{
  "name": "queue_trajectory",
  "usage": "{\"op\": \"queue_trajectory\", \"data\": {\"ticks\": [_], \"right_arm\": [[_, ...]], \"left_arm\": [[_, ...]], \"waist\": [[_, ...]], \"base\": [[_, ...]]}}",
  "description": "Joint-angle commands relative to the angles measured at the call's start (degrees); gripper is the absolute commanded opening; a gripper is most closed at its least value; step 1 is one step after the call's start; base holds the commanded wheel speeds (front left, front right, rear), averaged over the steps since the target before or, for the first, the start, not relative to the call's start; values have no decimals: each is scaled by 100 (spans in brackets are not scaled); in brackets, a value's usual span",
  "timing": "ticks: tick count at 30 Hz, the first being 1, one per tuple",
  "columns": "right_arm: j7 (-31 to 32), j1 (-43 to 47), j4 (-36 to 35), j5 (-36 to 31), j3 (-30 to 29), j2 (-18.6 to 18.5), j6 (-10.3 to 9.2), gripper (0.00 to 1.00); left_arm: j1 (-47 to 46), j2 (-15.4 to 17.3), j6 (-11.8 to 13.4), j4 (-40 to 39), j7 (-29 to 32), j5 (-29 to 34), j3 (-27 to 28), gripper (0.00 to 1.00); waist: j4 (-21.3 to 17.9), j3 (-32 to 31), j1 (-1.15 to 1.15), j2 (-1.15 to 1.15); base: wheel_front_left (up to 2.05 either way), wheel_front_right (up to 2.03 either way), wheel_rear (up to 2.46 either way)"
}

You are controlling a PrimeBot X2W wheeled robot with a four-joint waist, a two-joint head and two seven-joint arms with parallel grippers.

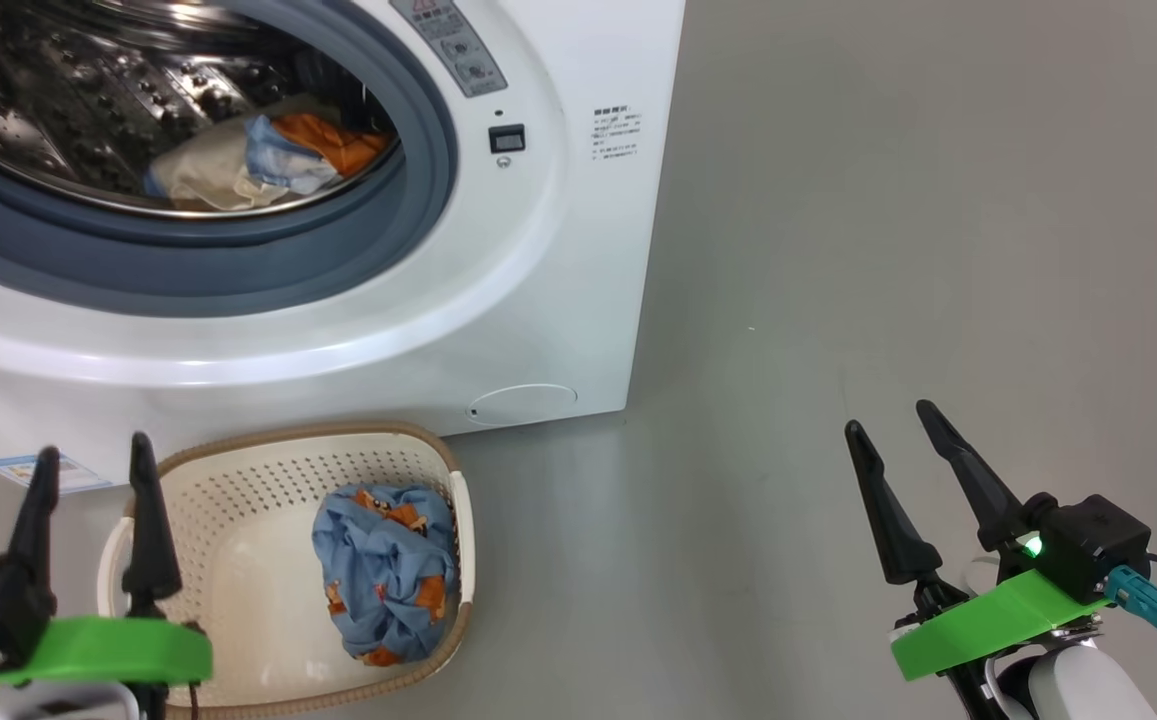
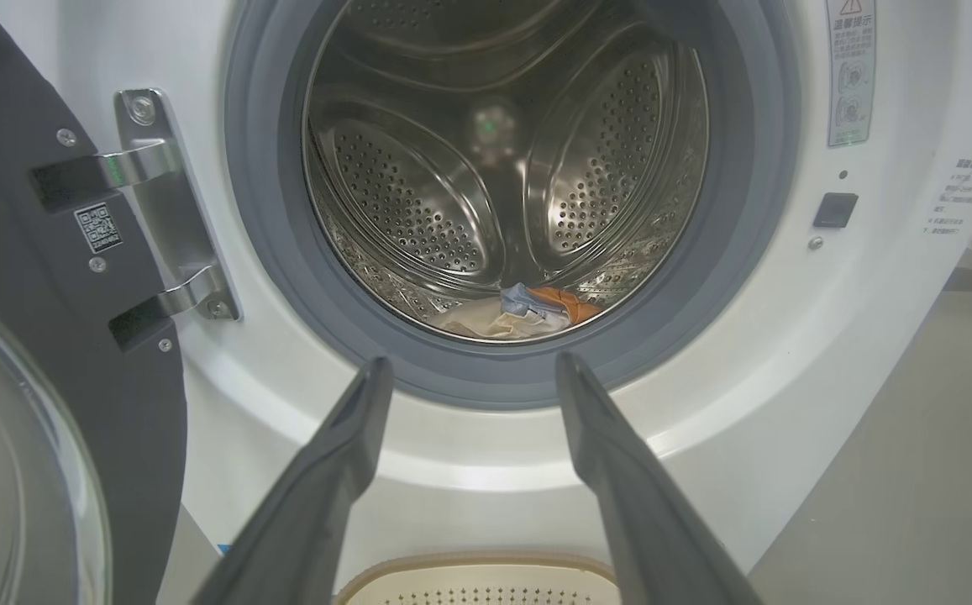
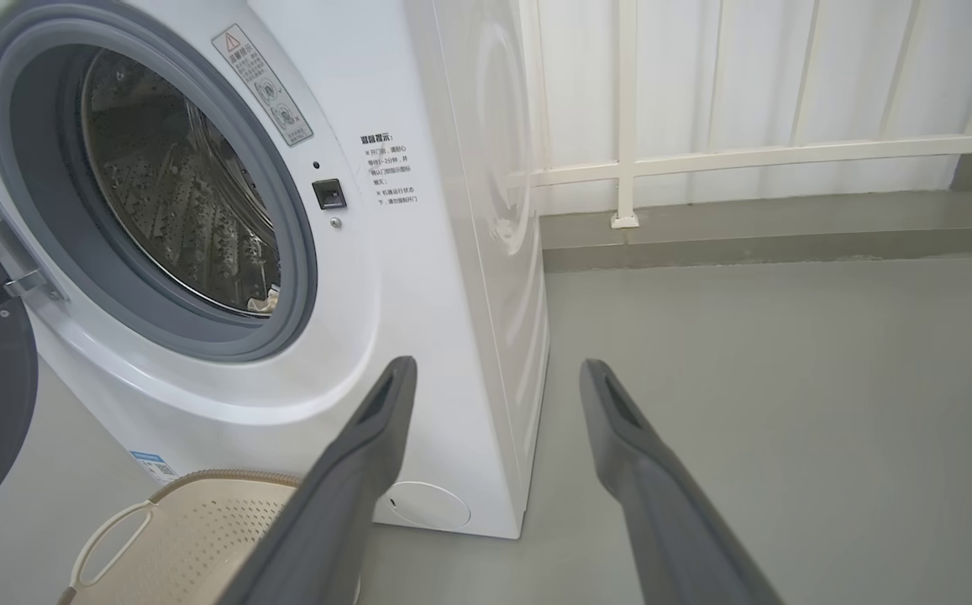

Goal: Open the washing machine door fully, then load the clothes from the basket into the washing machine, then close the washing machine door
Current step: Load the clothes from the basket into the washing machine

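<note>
Now, the blue garment (image 1: pixel 383 570) waits in the basket (image 1: pixel 338 432).
It lies just right of the left hand (image 1: pixel 95 450), far from the right hand (image 1: pixel 890 417); both spread wide, empty.

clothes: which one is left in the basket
The crumpled light blue garment with orange prints, in the cream perforated plastic basket; the cream-white, blue and orange bundle lies in the steel drum.

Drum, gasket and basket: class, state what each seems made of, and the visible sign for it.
Drum: likely stainless steel, polished; mirror-like reflections, punched holes. Gasket: probably rubber, matte blue-grey; no glare. Basket: seemingly moulded plastic, smooth cream; regular perforations, woven-look brown rim.
</note>
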Motion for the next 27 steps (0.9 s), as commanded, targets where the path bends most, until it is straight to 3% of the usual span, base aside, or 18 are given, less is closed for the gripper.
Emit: {"op": "queue_trajectory", "data": {"ticks": [1,27], "right_arm": [[-27,35,-131,64,123,-54,16,100],[-27,140,-101,68,170,-99,16,100]], "left_arm": [[27,85,49,-192,-30,-39,148,100],[1019,27,504,-632,-30,-339,-291,100]], "waist": [[11,-19,0,0],[-30,-329,0,0]], "base": [[0,0,0],[0,0,0]]}}
